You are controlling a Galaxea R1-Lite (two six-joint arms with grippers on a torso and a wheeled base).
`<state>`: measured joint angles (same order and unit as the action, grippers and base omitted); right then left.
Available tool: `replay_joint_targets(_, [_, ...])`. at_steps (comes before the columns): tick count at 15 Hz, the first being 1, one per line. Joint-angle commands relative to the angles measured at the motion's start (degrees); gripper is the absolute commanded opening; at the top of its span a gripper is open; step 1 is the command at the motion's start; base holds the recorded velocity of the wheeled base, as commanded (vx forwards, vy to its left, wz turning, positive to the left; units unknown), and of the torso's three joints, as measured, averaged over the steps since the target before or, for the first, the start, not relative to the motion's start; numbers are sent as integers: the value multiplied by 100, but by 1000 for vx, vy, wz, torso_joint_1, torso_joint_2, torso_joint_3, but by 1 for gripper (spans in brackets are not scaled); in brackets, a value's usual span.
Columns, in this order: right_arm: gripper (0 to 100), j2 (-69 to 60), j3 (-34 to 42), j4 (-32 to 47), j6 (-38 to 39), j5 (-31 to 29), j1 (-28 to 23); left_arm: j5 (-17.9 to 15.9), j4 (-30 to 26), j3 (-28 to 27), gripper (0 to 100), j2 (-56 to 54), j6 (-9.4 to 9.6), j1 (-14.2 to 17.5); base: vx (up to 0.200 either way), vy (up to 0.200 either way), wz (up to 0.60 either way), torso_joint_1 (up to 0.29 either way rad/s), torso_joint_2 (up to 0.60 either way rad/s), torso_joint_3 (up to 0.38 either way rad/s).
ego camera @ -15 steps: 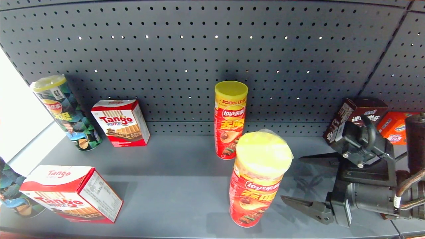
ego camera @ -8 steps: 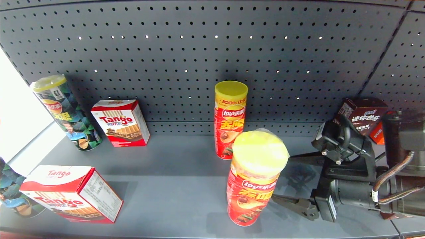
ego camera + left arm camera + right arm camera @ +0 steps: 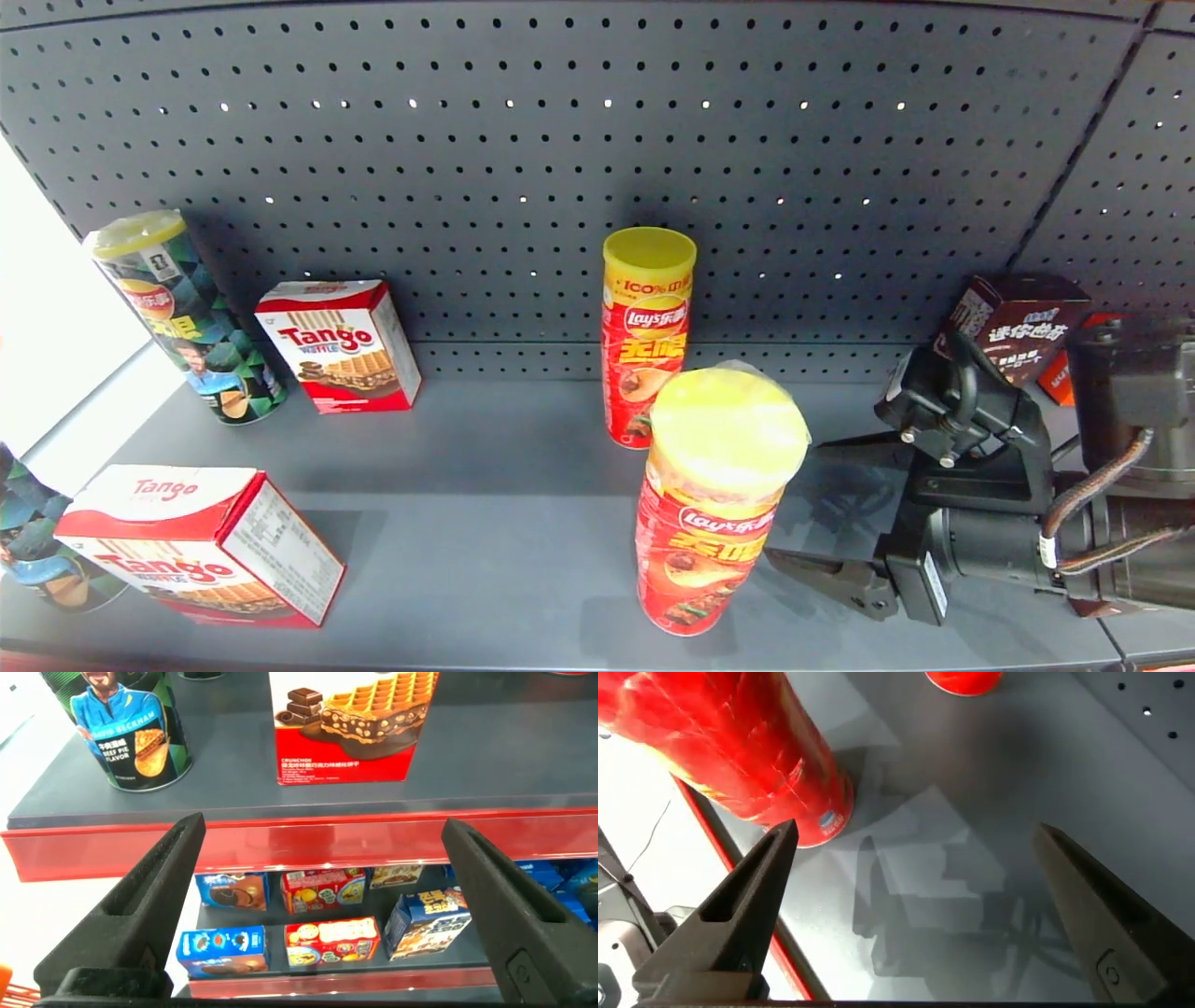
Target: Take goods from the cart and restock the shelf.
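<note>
Two red chip cans with yellow lids stand on the grey shelf (image 3: 485,504): one at the back (image 3: 647,336), one near the front edge (image 3: 709,504). My right gripper (image 3: 801,502) lies level just right of the front can, open, nothing between its fingers. In the right wrist view the front can (image 3: 738,756) stands just past one fingertip of the right gripper (image 3: 915,829), and the back can's base (image 3: 964,679) shows farther off. My left gripper (image 3: 322,823) hangs open before the shelf's red front edge (image 3: 299,845), below a green can (image 3: 131,728) and a wafer box (image 3: 350,723).
On the shelf's left stand a green can (image 3: 187,317), a wafer box (image 3: 341,345), another wafer box (image 3: 201,546) and a second green can (image 3: 37,551). A brown box (image 3: 1013,327) and an orange one (image 3: 1060,378) sit behind my right arm. Lower shelves hold several boxes (image 3: 327,943).
My right gripper has moved left, close up to the front chip can, staying open. The front can has shifted slightly left.
</note>
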<state>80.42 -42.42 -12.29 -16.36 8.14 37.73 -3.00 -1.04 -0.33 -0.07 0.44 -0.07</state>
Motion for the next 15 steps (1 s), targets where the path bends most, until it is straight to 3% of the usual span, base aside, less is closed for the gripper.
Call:
replay_joint_targets(1, [100,132,-161,-2,-8,3,15,1,-2,-2,100,7,0,-1,0,0,0,0,0,0])
replay_joint_targets(15, [100,211,-170,-2,-8,-6,182,-25,-2,-2,100,7,0,-1,0,0,0,0,0,0])
